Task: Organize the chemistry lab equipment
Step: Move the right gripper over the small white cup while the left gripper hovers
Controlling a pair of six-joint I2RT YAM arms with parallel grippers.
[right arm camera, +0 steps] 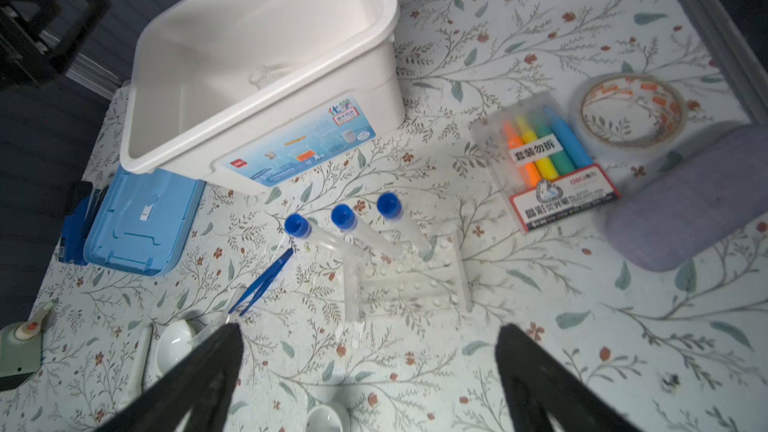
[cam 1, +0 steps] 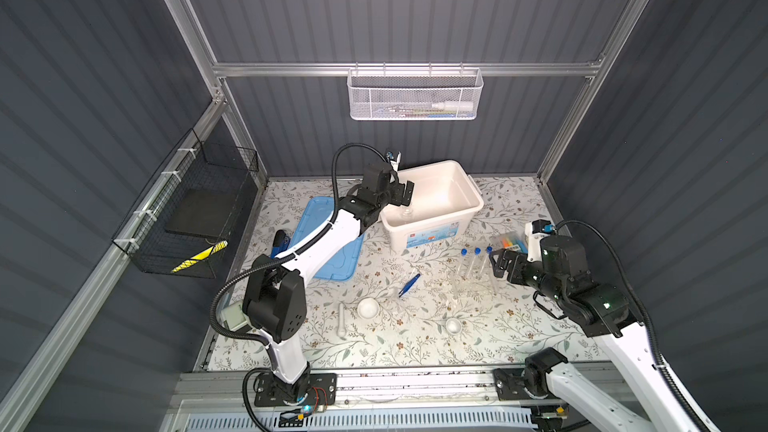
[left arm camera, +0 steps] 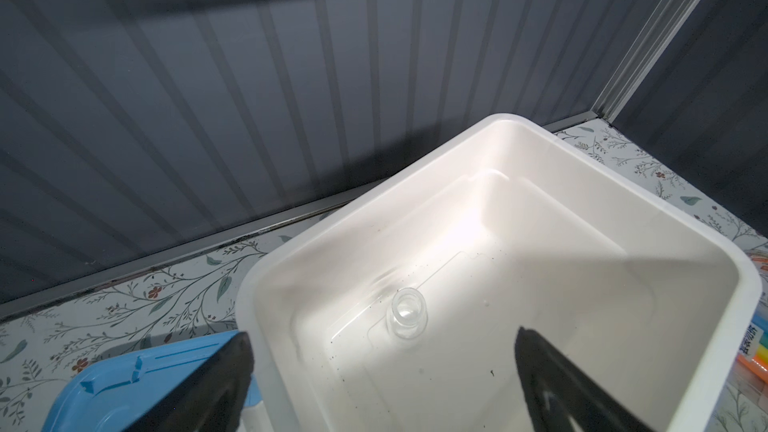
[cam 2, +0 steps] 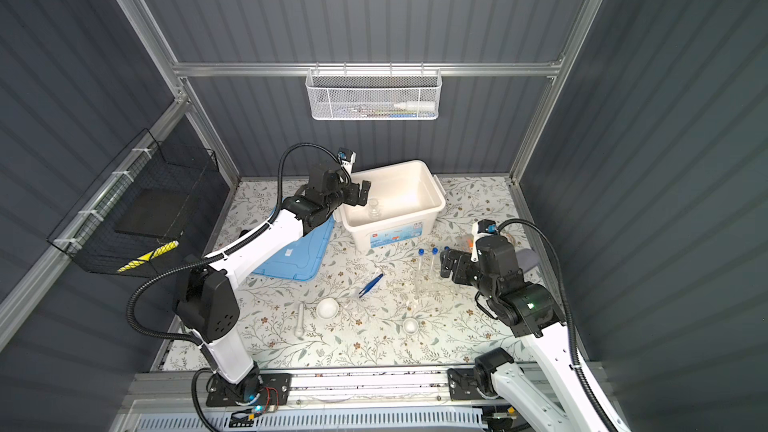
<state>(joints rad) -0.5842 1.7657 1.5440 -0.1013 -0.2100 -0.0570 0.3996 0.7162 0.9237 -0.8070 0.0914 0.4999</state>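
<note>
One glass vessel (left arm camera: 408,312) sits in bin (left arm camera: 582,209); just ahead of left tool (left arm camera: 382,336), untouched.

The left arm stretches forward, its left gripper (cam 1: 404,194) above the left edge of the white rectangular plastic bin (cam 1: 415,230), jaws wide, empty. The right gripper (cam 1: 496,265) hangs right of that bin, jaws spread, empty.
</note>
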